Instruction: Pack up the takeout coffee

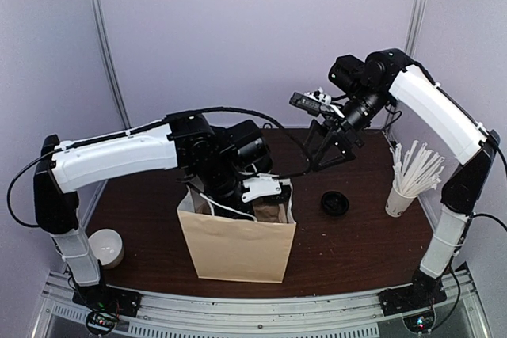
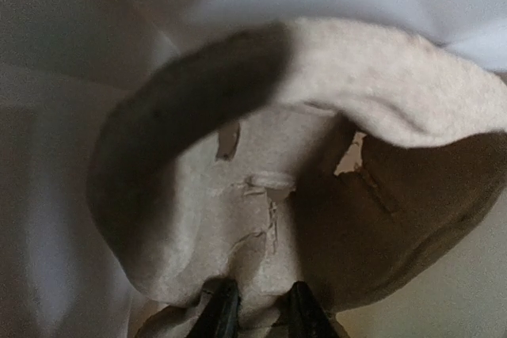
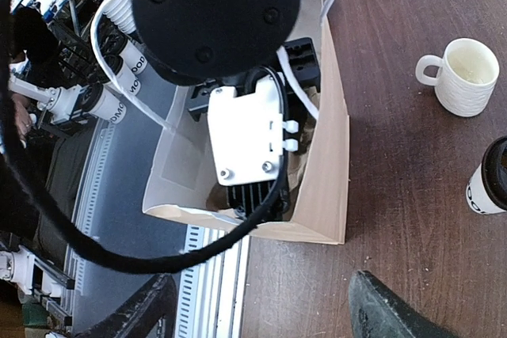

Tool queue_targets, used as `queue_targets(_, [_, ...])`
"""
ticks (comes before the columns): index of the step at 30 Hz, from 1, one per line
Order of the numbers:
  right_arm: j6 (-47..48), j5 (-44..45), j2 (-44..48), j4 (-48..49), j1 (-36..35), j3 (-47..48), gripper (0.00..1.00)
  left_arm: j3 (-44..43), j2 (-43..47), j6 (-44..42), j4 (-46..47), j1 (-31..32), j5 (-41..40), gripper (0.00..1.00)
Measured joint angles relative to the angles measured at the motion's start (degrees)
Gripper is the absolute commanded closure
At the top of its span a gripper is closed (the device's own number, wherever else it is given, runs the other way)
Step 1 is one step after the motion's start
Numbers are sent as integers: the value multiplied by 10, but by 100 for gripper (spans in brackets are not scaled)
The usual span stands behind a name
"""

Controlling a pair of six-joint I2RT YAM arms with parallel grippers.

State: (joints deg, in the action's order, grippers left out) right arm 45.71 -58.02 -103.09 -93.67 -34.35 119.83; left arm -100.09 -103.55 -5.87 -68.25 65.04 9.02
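Nearest the arm bases, the paper bag [image 1: 238, 247] stands upright and open on the surface [image 1: 348, 251]. The left arm reaches down into its mouth. The left end effector [image 2: 261, 314] shows two dark fingertips close together with a cardboard cup carrier between them, but it cannot be told whether they are clamped on it. Beyond the bag, a cream mug [image 3: 467, 77] stands well apart from it. The takeout coffee [image 3: 489, 187] stands upright near the mug at the edge of the right wrist view (the left arm hides it in the overhead view). It is not packed. A black round lid [image 1: 334, 203] lies to the right of the bag, near a cup of straws [image 1: 402, 195]. Farthest back, the right end effector [image 1: 331, 152] hangs raised with its fingers spread wide, holding nothing. Judgement: the bag is being presented, and the coffee is not yet grasped. The next move calls for the right arm to descend squarely over the cup and grip it level, to avoid a spill.
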Motion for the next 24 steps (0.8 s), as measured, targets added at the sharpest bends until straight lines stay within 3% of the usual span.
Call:
queue_targets(7, [5, -10, 9, -2, 0, -15, 22, 14, -12, 12, -2, 0, -15, 78])
queue_targets(24, [7, -16, 9, -2, 0, -30, 22, 126, -40, 30, 98, 0, -3, 78])
